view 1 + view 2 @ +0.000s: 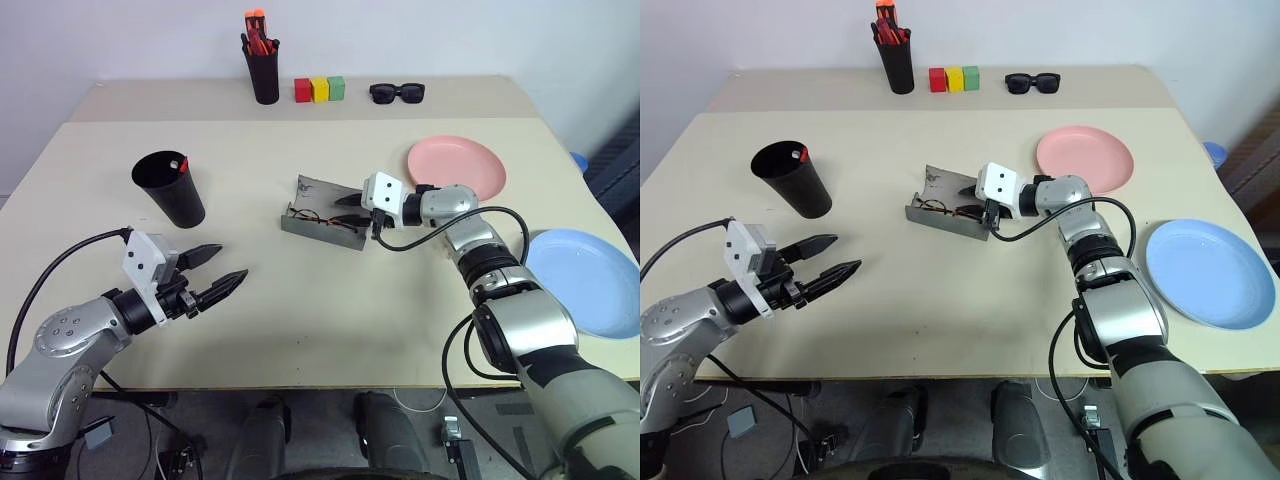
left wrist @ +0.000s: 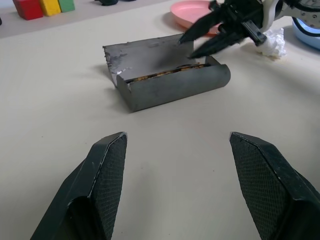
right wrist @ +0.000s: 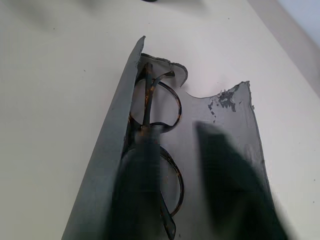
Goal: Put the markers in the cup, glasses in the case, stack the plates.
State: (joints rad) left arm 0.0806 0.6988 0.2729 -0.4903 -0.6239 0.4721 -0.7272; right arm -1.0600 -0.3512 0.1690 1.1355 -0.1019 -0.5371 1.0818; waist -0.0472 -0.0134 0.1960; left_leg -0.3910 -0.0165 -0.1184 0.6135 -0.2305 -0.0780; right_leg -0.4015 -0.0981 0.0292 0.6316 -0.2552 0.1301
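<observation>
My right gripper reaches into the open case over the glasses, fingers closing, gripping nothing; my left gripper hangs open, empty; no writing is legible.

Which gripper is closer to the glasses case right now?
Right. The right gripper is at the open case, its fingers reaching in over the glasses. The left gripper hovers open over bare table, well short of the case.

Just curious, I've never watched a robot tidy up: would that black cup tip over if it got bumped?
Probably fairly easily. The cup is tall and narrows toward its base, so a push near the rim could topple it. It looks like light plastic, and the marker inside adds little weight.
</observation>
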